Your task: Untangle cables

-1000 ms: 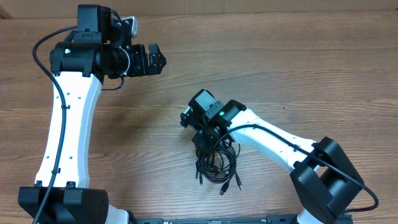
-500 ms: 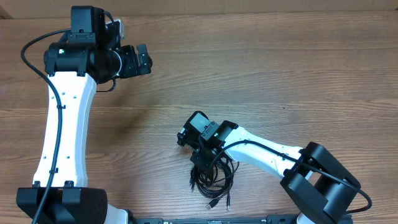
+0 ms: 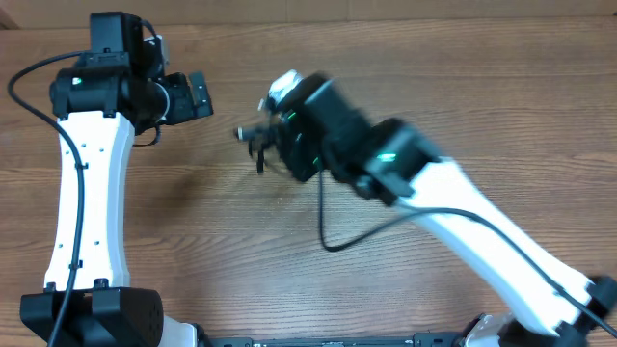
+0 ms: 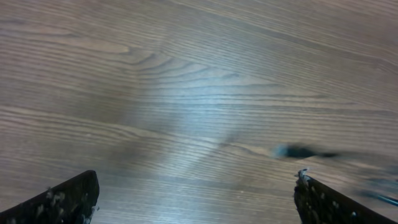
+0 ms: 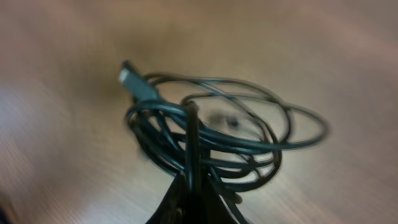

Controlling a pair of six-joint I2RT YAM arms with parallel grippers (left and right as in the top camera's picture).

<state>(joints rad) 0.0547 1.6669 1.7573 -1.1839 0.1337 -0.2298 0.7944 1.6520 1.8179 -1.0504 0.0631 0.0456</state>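
Right gripper (image 5: 189, 186) fingers: closed all the way, pinching a few strands of the cables (image 5: 211, 144). The rest of the bundle hangs in loose loops in front of the fingertips, one plug tip sticking out at the upper left.

Change over the last second: the right gripper was down on the bundle near the front edge of the table (image 3: 463, 77), jaws part open. It has since clamped, lifted and swung toward the middle of the table, and the cables (image 3: 258, 145) went with it (overhead view blurred by motion). Nothing is left at the old spot.

Judgement: the bundle is picked up whole and still tangled.

Left gripper (image 4: 196, 205) fingers: spread wide, empty, over bare wood, apart from the bundle.
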